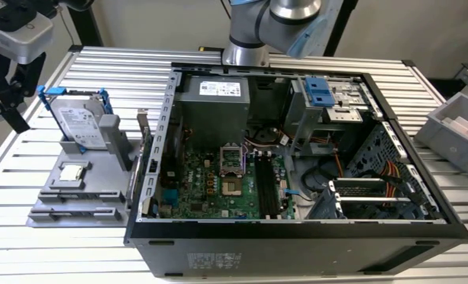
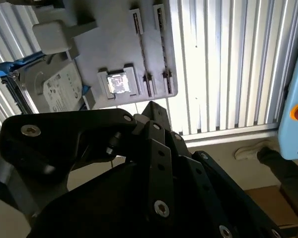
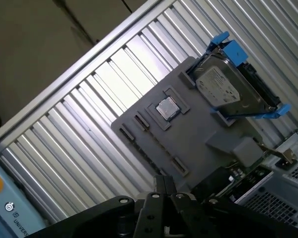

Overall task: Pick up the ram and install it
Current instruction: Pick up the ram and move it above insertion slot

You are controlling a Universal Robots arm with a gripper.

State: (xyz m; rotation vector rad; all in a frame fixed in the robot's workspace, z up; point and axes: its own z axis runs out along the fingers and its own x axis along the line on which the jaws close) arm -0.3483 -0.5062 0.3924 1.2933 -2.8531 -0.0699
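In the exterior view the open case (image 1: 297, 236) takes up the middle, and its motherboard (image 1: 218, 183) shows with the long black slots (image 1: 267, 186) beside the socket. On the slatted table (image 1: 107, 65), toward the exterior view's left, a grey tray (image 1: 87, 192) carries the hard drive (image 1: 80, 121) upright in its blue frame. A small chip (image 1: 72, 173) is seated just in front of the drive. The gripper (image 1: 6, 109) hangs at that view's far left edge, up off the table and well apart from the case. The arm's base (image 1: 245, 50) rises behind the case. In the second wrist view the gripper's black fingers (image 2: 156, 134) come to a point over the tray (image 2: 114, 44), near the chip (image 2: 116, 83) and the tray's long holders (image 2: 141, 54), with the drive (image 2: 59, 89) alongside. In the first wrist view the jaws look pressed together with nothing between them, and the gripper (image 3: 162, 179) hovers over the tray's edge. What I take for the ram (image 3: 237, 173) is the thin sticks in the two long holders at the tray's front. They sit just in front of the chip, apart from the fingertips.
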